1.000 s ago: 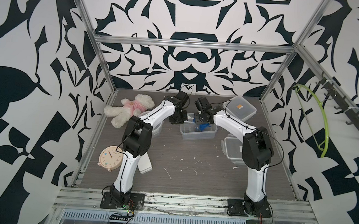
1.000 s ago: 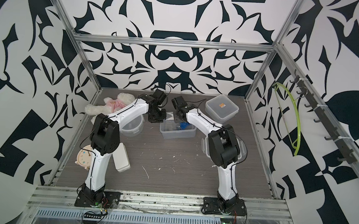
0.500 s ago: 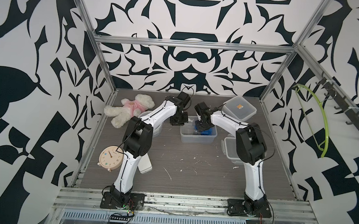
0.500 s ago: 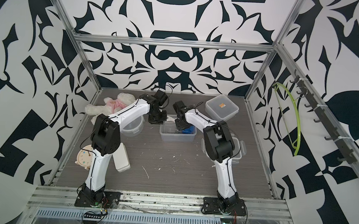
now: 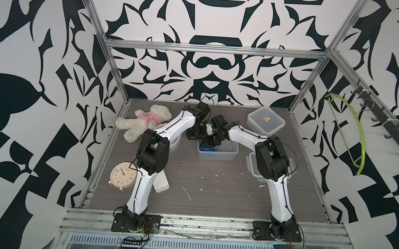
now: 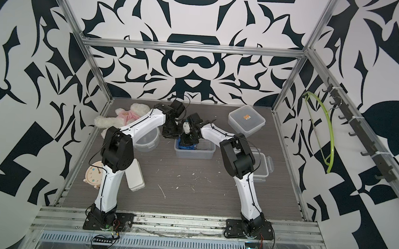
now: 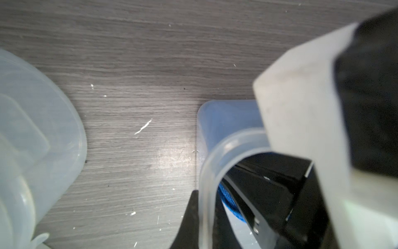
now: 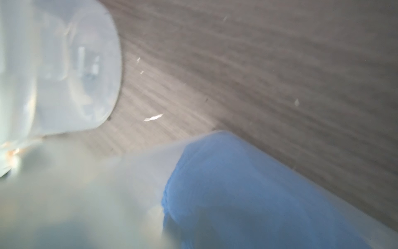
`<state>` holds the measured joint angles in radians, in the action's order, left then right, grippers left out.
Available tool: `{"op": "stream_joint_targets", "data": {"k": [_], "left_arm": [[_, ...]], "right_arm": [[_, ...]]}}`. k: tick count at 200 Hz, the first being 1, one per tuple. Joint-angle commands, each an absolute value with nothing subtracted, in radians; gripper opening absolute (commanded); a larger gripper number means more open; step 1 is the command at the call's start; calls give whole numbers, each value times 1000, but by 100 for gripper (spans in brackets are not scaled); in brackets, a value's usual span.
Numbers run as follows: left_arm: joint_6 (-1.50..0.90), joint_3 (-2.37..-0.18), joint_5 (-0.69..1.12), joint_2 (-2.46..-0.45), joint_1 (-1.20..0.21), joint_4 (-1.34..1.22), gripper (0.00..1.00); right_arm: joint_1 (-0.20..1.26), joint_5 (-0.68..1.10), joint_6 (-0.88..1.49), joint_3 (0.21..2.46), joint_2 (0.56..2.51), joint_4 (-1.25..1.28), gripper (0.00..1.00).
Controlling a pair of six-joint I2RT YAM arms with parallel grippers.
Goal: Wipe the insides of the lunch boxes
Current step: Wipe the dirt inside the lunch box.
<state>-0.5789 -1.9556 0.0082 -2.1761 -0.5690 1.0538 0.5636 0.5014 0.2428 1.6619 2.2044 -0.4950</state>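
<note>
An open rectangular lunch box stands mid-table in both top views. My left gripper is shut on the rim of its left wall, one finger outside and one inside. My right gripper reaches down into the box's left end, shut on a blue cloth; its own jaws are hidden in the blurred right wrist view. A round lunch box sits open just left. A closed rectangular lunch box with an orange sticker stands at the back right.
A clear clip lid lies under the right arm's elbow. A teddy bear lies at the back left. A round clock and a flat white case sit by the left arm. White crumbs dot the table front.
My right gripper has swept with the blue cloth from the middle of the open box to its left end, elbow swinging left. The left gripper has kept its hold.
</note>
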Motion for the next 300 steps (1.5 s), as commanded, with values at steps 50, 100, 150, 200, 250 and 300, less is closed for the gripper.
{"op": "stream_joint_targets", "data": {"k": [50, 100, 150, 200, 250, 300], "left_arm": [[-553, -1986, 5, -2198, -557, 1006, 0], [-523, -1980, -24, -2185, -545, 1016, 0], [-515, -1934, -27, -2154, -527, 1002, 0], [-520, -1892, -10, -2132, -519, 980, 0], [-537, -1909, 22, -2141, -515, 965, 0], [-553, -1942, 42, -2154, -520, 967, 0]], "right_arm": [[572, 489, 33, 1615, 2168, -1066, 0], [586, 66, 35, 1655, 2193, -1247, 0], [526, -337, 123, 1621, 2126, -1274, 0], [517, -337, 99, 1632, 1997, -1202, 0], [541, 326, 26, 1506, 1892, -978, 0], [606, 512, 30, 1557, 1953, -905, 0]]}}
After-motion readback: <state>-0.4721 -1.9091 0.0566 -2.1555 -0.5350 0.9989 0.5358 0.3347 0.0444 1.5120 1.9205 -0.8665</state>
